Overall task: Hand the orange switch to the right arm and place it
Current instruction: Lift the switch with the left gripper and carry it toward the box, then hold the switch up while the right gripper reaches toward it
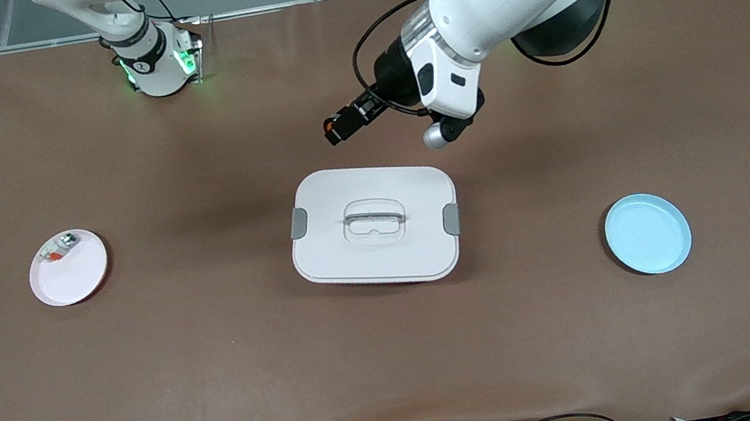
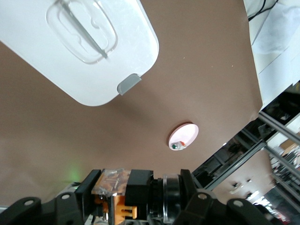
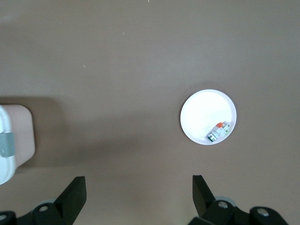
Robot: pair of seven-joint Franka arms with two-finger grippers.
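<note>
My left gripper (image 1: pixel 338 127) is shut on the orange switch (image 1: pixel 331 127) and holds it in the air over the table beside the white lidded box (image 1: pixel 374 224). In the left wrist view the switch (image 2: pixel 140 185) sits crosswise between the fingers, showing a black body, orange marks and a clear ring. My right gripper (image 3: pixel 138 194) is open and empty, high over the table near the pink plate (image 3: pixel 201 112).
The pink plate (image 1: pixel 73 279) at the right arm's end holds a small silver-white part with a red-orange bit (image 1: pixel 60 249). A light blue plate (image 1: pixel 647 233) lies at the left arm's end. The box stands mid-table with grey latches.
</note>
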